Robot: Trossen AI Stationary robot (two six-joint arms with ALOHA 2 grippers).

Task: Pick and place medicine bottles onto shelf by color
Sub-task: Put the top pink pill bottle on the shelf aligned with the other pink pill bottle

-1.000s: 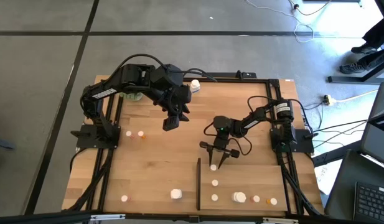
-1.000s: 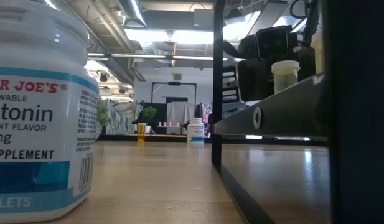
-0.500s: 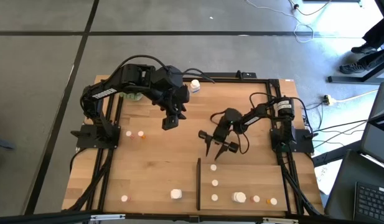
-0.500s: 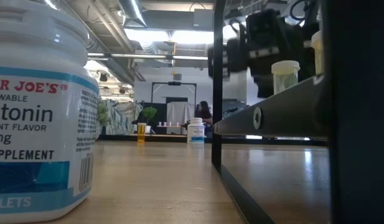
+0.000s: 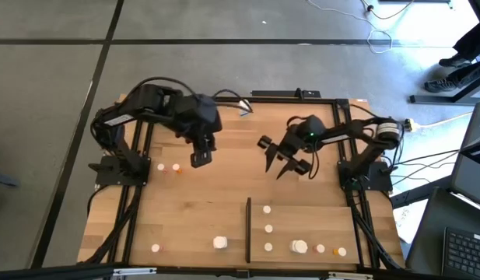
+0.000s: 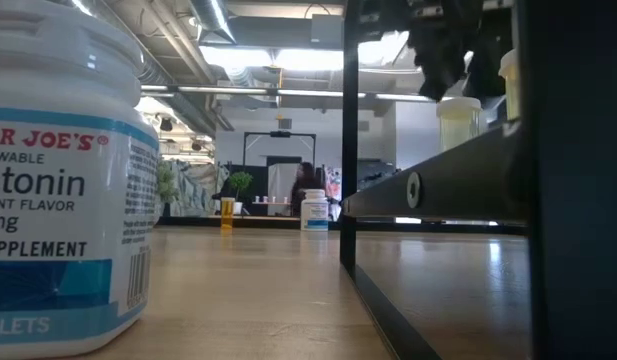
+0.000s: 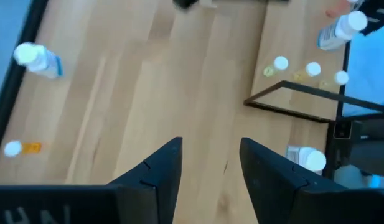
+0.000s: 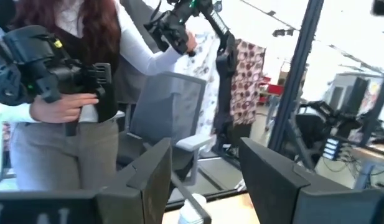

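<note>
The shelf (image 5: 302,225) is a pale panel behind a black strip (image 5: 247,229) at the near right. Several medicine bottles stand on it, white ones (image 5: 267,209) in a row and orange ones (image 5: 320,249) nearer the right. More bottles stand on the table: a white and an orange one (image 5: 176,166) at the left, and a chunky white one (image 5: 219,243) near the front. My right gripper (image 5: 289,163) hovers open and empty, high above the table's middle, beyond the shelf. My left gripper (image 5: 199,158) hangs open and empty over the left half (image 7: 210,165).
A large white supplement jar (image 6: 58,180) fills the low view's left. A white bottle (image 5: 243,109) stands by the far edge. The black table frame (image 5: 302,97) rims the table. A person (image 8: 86,93) holding a device stands in the room beyond the table. Bare wood lies between the two grippers.
My right gripper has risen from just over the shelf's far end and gone toward the far edge, now pointing about level. The white bottle it stood over has stayed on the shelf. My left gripper has drifted toward the table's left edge.
</note>
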